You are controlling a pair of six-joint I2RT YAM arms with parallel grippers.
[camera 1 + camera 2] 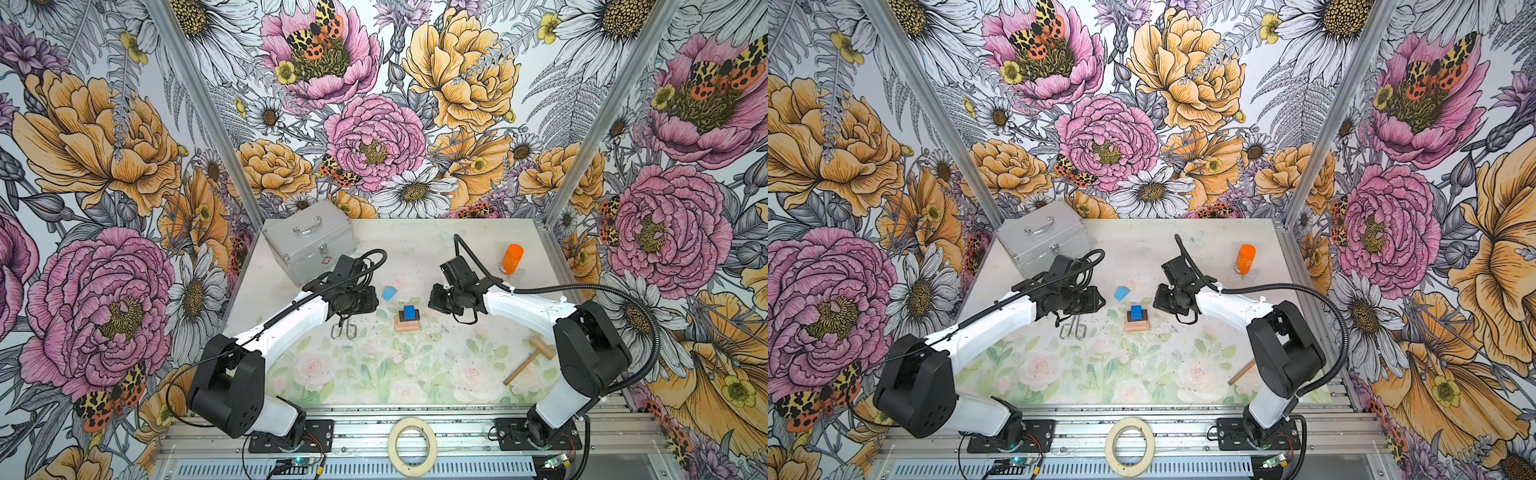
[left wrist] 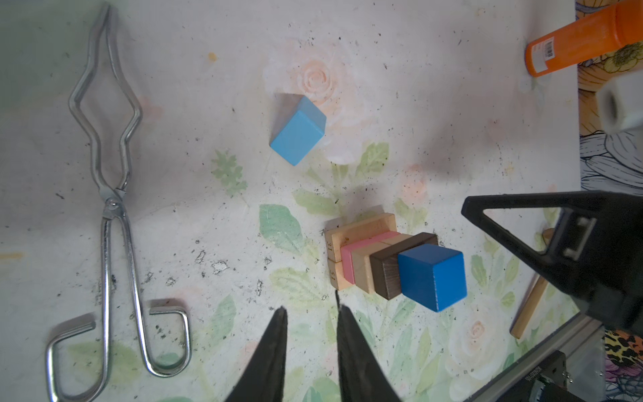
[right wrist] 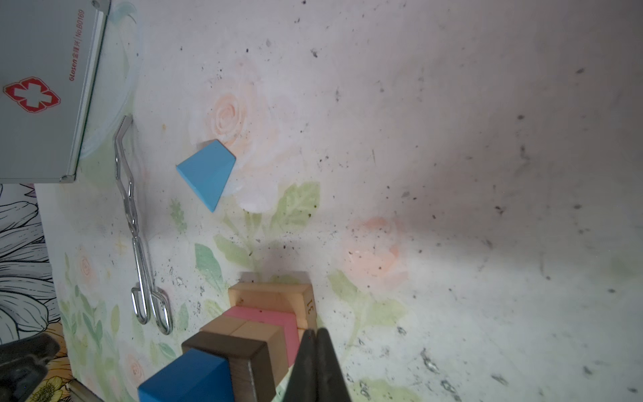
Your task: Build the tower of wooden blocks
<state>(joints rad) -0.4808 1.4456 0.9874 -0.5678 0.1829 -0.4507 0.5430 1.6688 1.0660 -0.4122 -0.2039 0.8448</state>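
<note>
**A:** Tower, where?

**B:** Small many-coloured wood block tower (image 1: 407, 322) stands mid worktop (image 1: 419, 249), between the two arms. From the bottom: tan bars, a pink bar, tan, a dark brown bar, and a dark blue wooden cube (image 2: 431, 276) on top.

**A:** Pincers?

**B:** Left pincer (image 2: 312, 309) has a narrow gap between its tips, nothing in it, and hangs beside the tower. Right pincer (image 3: 315, 332) has its tips pressed together, empty, just beside the tan base. Touching or not, can't tell.

**A:** Step?

**B:** Looks like a pause between placements, since the cube is on and both arms are free. One loose light blue wooden block (image 1: 389, 293) lies skewed on the worktop, near the tower but apart, closer to the left arm.

**A:** Next?

**B:** Probably the left pincer takes it. It needs to open wider, square up to the flat sides, lift, centre over the dark blue cube and set down gently. Silver metal tongs (image 2: 114, 209) lie off to the side, likely no obstacle.
</note>
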